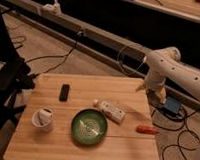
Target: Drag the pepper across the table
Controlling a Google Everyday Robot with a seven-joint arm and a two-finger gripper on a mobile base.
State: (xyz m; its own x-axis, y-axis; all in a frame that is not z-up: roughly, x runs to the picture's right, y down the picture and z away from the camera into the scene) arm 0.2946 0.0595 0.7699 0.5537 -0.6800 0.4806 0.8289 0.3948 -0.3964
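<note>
Light wood planks make up the table [50, 145], and the pepper [147, 129] lies flat near its right edge, toward the near side, slim and red-orange. The white arm [166, 65] bends down from the right, and its gripper [142, 88] hangs over the table's far right corner, well apart from the pepper, its 2 fingers spread and holding nothing.

Between gripper and pepper the wood is bare. Left of the pepper lies a white power strip [110, 110], set at a slant, its near end just beside a green plate [89, 126]. Farther left stands a white cup [43, 118], and a small black bar [65, 92] lies toward the far left. On the floor to the right sit a blue box [171, 105] and loose cables [183, 143].
</note>
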